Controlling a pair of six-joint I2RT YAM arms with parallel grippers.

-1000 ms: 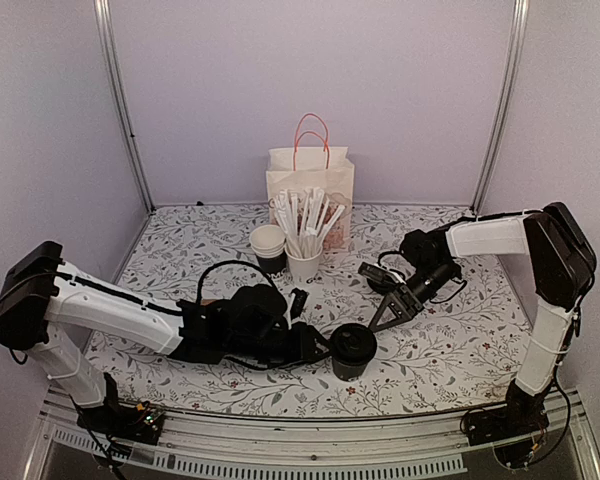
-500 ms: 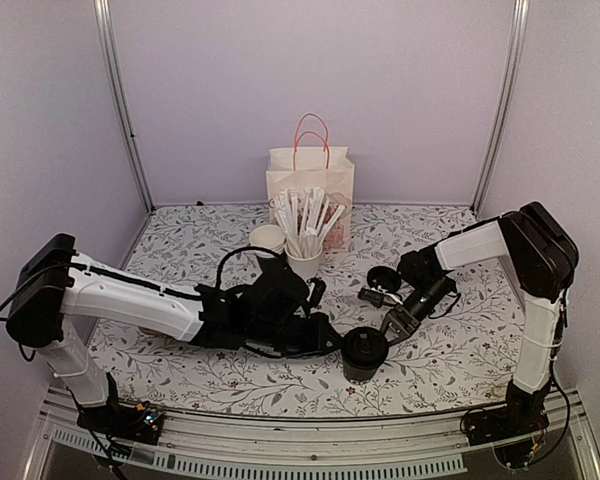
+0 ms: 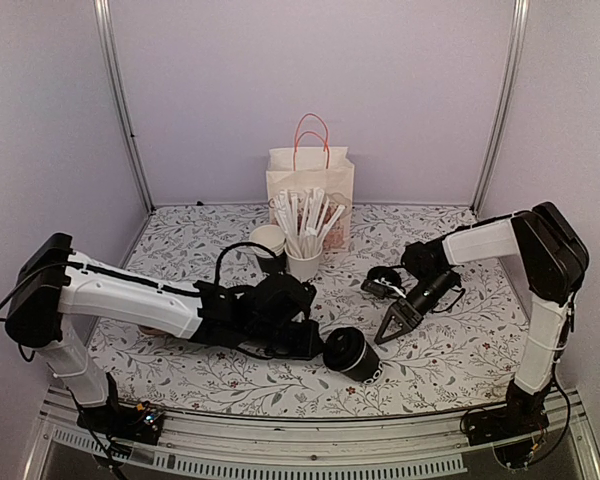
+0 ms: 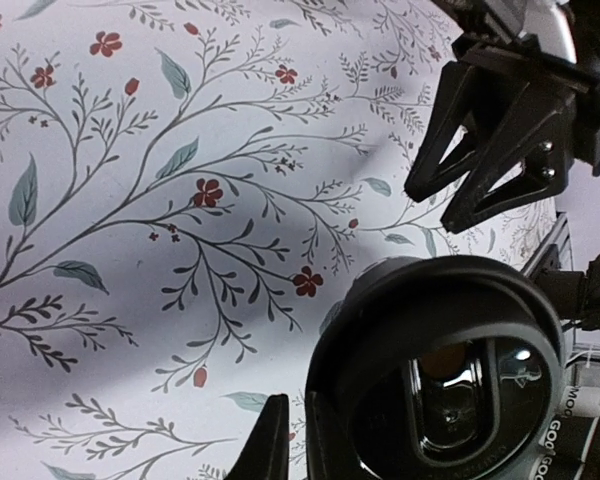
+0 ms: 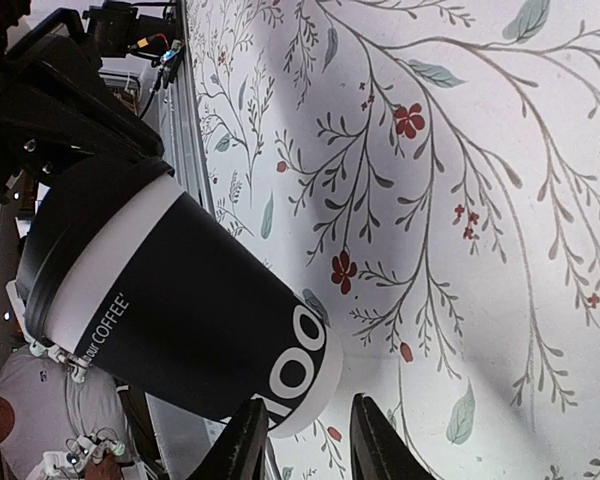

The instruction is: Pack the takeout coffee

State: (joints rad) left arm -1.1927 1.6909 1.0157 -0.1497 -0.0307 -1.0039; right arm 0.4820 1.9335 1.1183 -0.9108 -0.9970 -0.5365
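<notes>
Coffee (image 3: 352,355): lidded dark cup, tilted, lid (image 4: 435,370) leaning toward my left gripper (image 3: 318,342). It sits on table (image 3: 180,250), well in front of bag (image 3: 310,185), slightly right of it. Left gripper: in front of bag, at lid; one finger (image 4: 272,448) just beside lid, gripper nearly shut, not clamped around cup. My right gripper (image 3: 390,330): in front and right of bag, near coffee, not touching; fingers apart, nothing between.

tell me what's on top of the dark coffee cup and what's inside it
A round black plastic lid sits on the tilted coffee cup, closing its mouth. Whatever is inside cannot be seen: the lid covers it.
</notes>
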